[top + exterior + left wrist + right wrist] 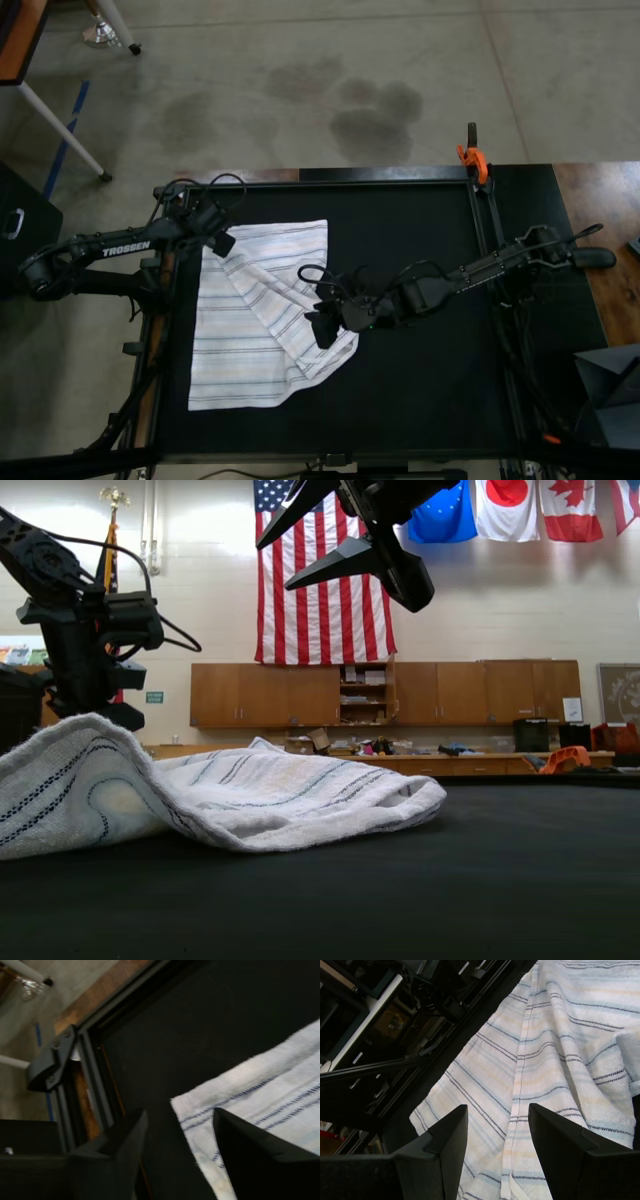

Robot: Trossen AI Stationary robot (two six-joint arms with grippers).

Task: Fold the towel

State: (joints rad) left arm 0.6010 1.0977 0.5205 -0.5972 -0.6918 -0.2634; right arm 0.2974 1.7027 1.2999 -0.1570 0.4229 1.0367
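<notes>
Towel (255, 320): white cloth with thin dark and pale parallel stripes; it lies on the black table (420, 390), toward the top view's left side; one corner is folded over diagonally, so the stripes run in two directions; the edge nearest the right arm is bunched into a soft ridge; in the exterior view the towel (200, 800) forms a low rumpled mound with a raised fold at that view's left.

Left gripper (222, 240): hovers over the towel's far-left corner in the top view; in the left wrist view its fingers (250, 1160) are spread with nothing between them; the towel corner (260, 1105) lies flat on the table below.

Right gripper (322, 328): sits above the towel's bunched edge; its fingers (565, 1155) are spread apart and hold nothing; the striped cloth (545, 1075) fills the space beneath.

Hard to make out: whether either gripper touches the cloth cannot be told from above; the layers beneath the folded-over part are hidden; the left wrist view is blurred and cuts the towel off at the frame edge.
</notes>
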